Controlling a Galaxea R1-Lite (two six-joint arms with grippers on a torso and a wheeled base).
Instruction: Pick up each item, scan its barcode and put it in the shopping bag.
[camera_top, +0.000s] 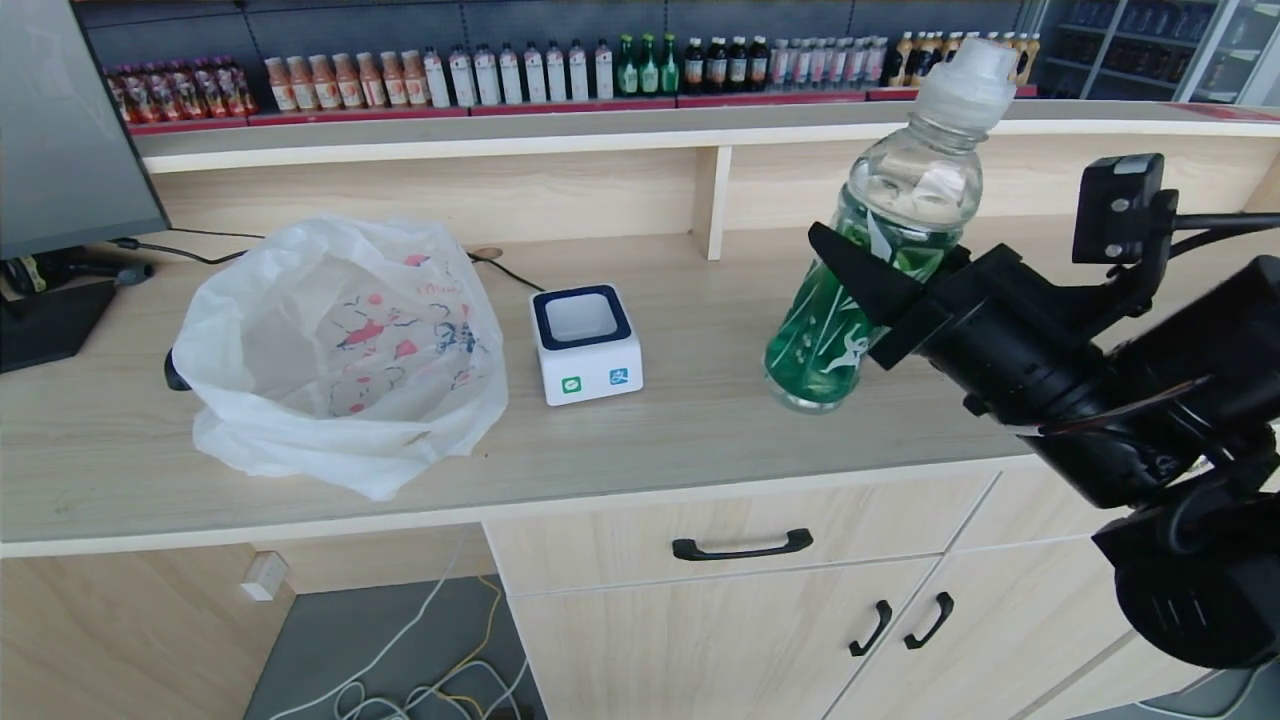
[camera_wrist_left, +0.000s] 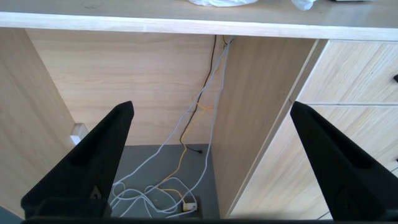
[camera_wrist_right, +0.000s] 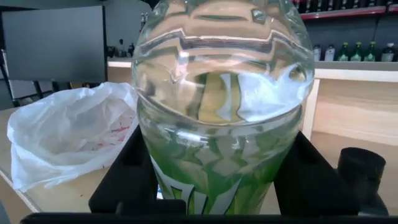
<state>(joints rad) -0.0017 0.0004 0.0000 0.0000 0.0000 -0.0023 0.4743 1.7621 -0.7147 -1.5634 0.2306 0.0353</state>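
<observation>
1. As far as its open mouth shows, nothing's bagged yet: the thin white plastic shopping bag w/ red-blue print slumps on the counter's left half, near the front edge, and its inside looks empty.
2. Left gripper: black fingers wide apart, holding nothing. It hangs in front of the counter, higher than its top, facing the open bay w/ loose floor cables.
3. Small white cube scanner w/ dark-framed top window sits mid-counter, just right of the bag and not touching it.
4. Clear plastic bottle w/ green label and white cap is over the counter's right part, tilted, w/ its cap leaning toward the back edge. Right gripper is clamped round its middle. Can't tell if the base touches the wood.
5. Judgement: the pick-up looks done for this item; scan and bagging are left.
6. Around:
   - dark monitor at the back-left corner
   - black cable running from the back toward the scanner
   - wooden upright divider at the back edge
7. Path from bottle to scanner looks open. The bag's floppy rim could fold over its mouth.
</observation>
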